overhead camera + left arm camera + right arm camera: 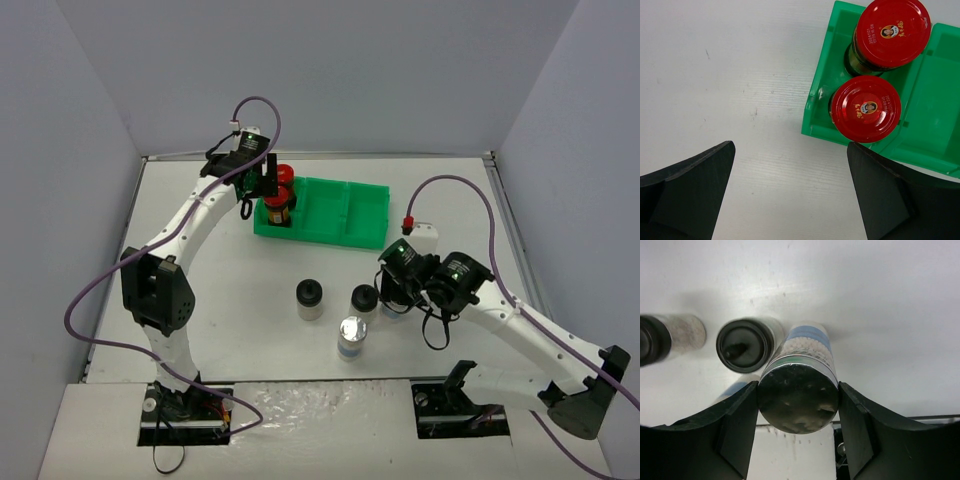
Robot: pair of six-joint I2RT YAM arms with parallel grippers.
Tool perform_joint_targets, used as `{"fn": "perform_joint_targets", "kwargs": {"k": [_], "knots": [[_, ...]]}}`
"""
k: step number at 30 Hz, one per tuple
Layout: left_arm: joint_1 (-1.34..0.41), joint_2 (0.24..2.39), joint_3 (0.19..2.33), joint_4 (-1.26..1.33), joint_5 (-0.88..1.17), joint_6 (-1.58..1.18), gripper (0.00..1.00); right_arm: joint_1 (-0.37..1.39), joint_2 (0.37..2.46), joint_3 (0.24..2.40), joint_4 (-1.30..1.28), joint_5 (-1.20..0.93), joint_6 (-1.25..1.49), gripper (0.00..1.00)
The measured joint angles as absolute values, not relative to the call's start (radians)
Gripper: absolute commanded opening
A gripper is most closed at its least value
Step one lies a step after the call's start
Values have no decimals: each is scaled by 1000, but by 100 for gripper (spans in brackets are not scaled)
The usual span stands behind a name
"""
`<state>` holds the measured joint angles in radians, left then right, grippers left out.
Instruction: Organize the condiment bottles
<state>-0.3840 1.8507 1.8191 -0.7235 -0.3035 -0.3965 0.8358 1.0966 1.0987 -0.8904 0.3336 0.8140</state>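
Plainly the right claw (797, 405) grips an upright silver-capped clear jar with bluish label (807, 347) by the worktop's (230, 300) near edge, the green three-compartment plastic tray (368, 215) lying toward the far edge; left claw (791, 146) gapes empty.

Both the left arm (205, 215) and the right arm (530, 325) are the same build: glossy white links, chunky black joint housings (155, 290) and little green lights (452, 268) glowing up near the wrists. Each one trails a thin purple cable (67, 318), and the right one's has a red plug (408, 218). The fingers (687, 192) are just plain matte black wedges.
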Motion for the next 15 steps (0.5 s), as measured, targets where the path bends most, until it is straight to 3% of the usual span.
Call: {"fn": "perform_joint_targets", "kwargs": {"k": [8,15], "knots": [[-384,1851,1819,-724,-294,-397,93,788,1277,1353,-876,535,774,0],[-384,1851,1819,-725,-286,-396,93,640,1412,1468,-752,554,648,0]]}}
